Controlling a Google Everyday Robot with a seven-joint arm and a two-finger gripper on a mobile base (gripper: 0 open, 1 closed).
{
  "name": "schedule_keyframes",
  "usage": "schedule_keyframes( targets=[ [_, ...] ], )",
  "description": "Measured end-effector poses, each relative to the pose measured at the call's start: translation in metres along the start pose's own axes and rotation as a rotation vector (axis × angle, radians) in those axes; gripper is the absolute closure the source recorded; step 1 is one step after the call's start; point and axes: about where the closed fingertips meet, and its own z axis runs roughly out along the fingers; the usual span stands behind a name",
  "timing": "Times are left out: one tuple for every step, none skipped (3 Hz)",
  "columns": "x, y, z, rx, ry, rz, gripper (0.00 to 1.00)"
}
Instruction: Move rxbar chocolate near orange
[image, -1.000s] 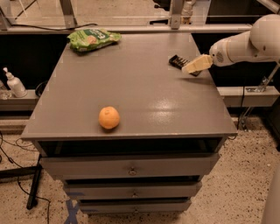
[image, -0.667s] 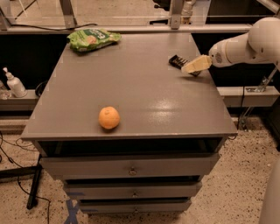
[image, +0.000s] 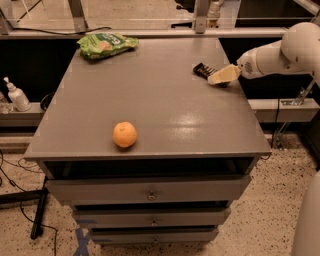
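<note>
on the table, far right, one gripper overlaps one rxbar chocolate, grip unclear; one orange sits front-left.

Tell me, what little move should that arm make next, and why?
Probably take firm hold of the rxbar chocolate. The gripper sits right at the bar's end, near the right edge of the table, while the orange lies far off toward the front left. The bar must be held before it can travel there.
</note>
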Motion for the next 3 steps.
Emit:
schedule_keyframes(
  targets=[
    [-0.0015, -0.0018, 0.0000, 0.000, 0.005, 0.003, 0.41],
    [-0.0020, -0.0040, -0.0020, 0.006, 0.010, 0.009, 0.65],
    [-0.0005, -0.0051, -0.0034, 0.010, 0.014, 0.016, 0.89]
  ],
)
